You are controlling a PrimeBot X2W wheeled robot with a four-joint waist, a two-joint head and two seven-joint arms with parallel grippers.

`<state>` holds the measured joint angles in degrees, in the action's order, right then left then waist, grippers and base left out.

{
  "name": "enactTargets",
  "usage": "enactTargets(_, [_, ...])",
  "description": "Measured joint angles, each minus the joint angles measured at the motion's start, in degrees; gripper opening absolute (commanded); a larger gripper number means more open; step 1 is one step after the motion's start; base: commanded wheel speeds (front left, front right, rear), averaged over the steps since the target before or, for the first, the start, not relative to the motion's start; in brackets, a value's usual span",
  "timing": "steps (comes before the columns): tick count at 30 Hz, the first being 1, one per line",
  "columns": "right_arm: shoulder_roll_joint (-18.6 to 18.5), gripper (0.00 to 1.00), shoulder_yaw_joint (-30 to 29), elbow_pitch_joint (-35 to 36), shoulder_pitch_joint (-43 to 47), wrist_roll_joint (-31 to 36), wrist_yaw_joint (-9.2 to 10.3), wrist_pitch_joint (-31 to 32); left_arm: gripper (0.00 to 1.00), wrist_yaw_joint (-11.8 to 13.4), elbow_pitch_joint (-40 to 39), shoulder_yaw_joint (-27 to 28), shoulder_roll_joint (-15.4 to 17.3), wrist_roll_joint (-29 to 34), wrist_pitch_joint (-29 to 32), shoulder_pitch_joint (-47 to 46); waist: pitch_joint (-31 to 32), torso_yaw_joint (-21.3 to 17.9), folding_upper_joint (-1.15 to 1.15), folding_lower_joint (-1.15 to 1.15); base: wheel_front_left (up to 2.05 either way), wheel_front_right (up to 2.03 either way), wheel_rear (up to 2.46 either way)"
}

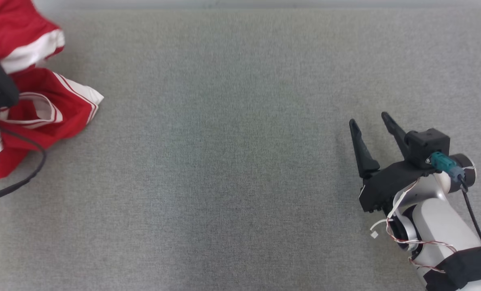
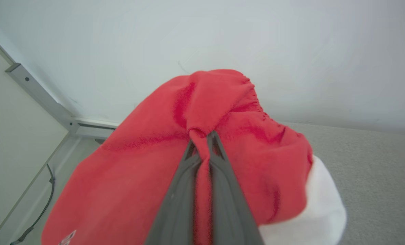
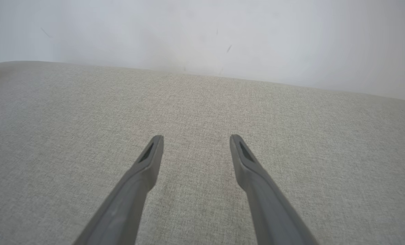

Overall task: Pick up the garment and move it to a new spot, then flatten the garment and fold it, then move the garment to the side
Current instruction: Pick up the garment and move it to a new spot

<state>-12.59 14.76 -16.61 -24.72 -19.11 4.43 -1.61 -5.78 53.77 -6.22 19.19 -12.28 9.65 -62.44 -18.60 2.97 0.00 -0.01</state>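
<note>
The garment (image 1: 42,109) is red with white bands and stripes, bunched at the far left of the grey cloth surface in the head view. Part of it is raised near the top left corner. In the left wrist view my left gripper (image 2: 202,136) is shut on a pinched fold of the red garment (image 2: 148,163), which drapes around both fingers; a white band hangs at the lower right. My right gripper (image 1: 369,121) stands open at the right, above bare cloth, nothing between its fingers; the right wrist view shows this gripper (image 3: 195,141) spread wide.
The grey fabric surface (image 1: 232,161) spans the head view. A dark cable (image 1: 30,169) loops beside the garment at the left edge. A pale wall (image 3: 202,34) rises behind the surface. The left wrist view shows a metal rail (image 2: 42,98) and floor at the left.
</note>
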Motion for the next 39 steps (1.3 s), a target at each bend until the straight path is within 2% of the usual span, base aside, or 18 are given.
enactTargets(6, [1.0,1.00,0.0,-1.9,1.3,-0.7,-0.40,-0.7,0.00,-0.9,-3.6,-1.4,-2.6,-0.4,-3.0,-0.1,2.8,-0.3,0.00,0.00,0.00,0.00,0.00])
enactTargets(17, [1.8,1.00,-0.3,-3.8,3.3,-2.0,-0.42,-2.3,0.00,-1.4,-12.8,-8.4,-9.1,-0.9,-5.6,1.3,6.4,-2.2,0.00,0.00,0.00,0.00,0.00])
enactTargets(28, [1.8,1.00,-1.3,-5.0,6.0,-2.5,-0.48,-3.5,0.00,-1.4,-22.6,-21.1,-13.1,-8.1,-5.6,12.3,8.8,-6.0,0.00,-0.01,0.00,0.00,0.00])
enactTargets(34, [1.2,1.00,-1.9,-4.7,6.7,-3.0,-0.48,-4.0,0.00,-1.4,-22.4,-27.6,-15.8,-9.2,-4.5,17.2,8.6,-7.2,0.00,0.00,0.00,0.00,0.00])
enactTargets(39, [2.0,1.00,-1.2,-4.8,6.5,-3.0,-0.49,-4.0,0.00,-1.4,-19.6,-32.8,-16.0,-8.1,-4.1,20.9,8.3,-8.0,0.00,0.00,0.00,0.00,0.00])
